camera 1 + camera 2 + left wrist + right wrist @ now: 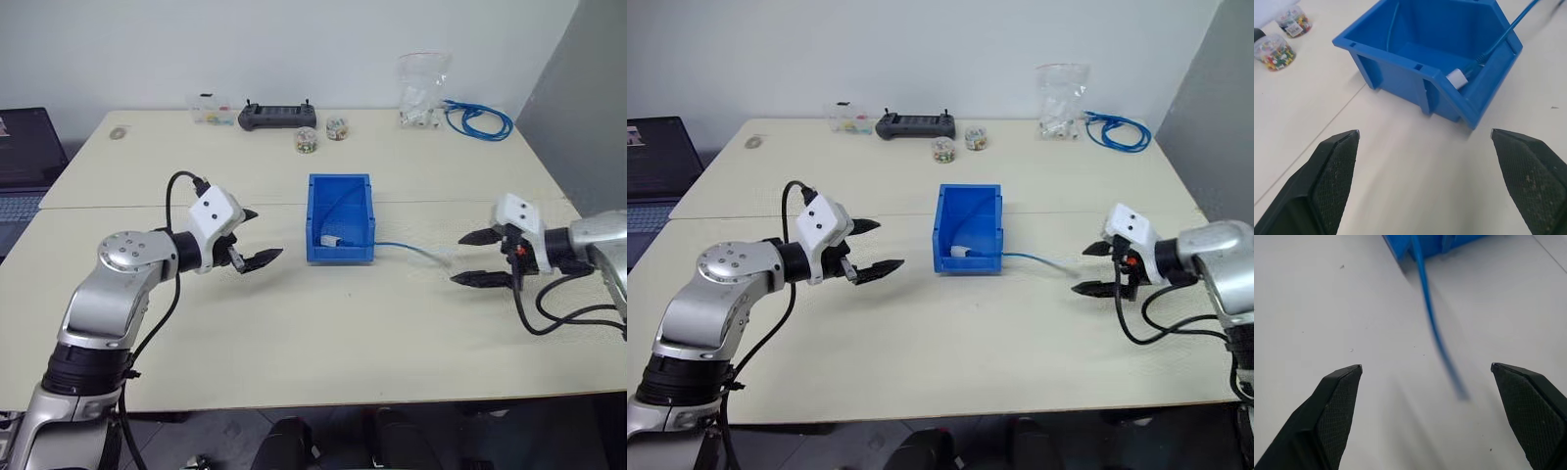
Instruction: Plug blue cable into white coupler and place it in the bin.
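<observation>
One bin (340, 217), one white coupler (330, 239), one blue cable (407, 248) and two small jars (320, 134) are sitting on a pale surface (294, 323) against a white wall. The coupler is lying inside the bin at its front lip, the cable running from it over the bin's rim. Left fingers (253, 237) and right fingers (476, 258) are hanging wide open, holding nothing, either side of the bin.

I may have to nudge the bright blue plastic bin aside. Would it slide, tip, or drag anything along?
The bright blue plastic bin would probably slide easily: it looks thin-walled and holds little besides a small white coupler. Its wide flat base suggests tipping is unlikely. The thin light-blue cable trails over its side onto the table and looks floppy, so it would likely drag along.
</observation>
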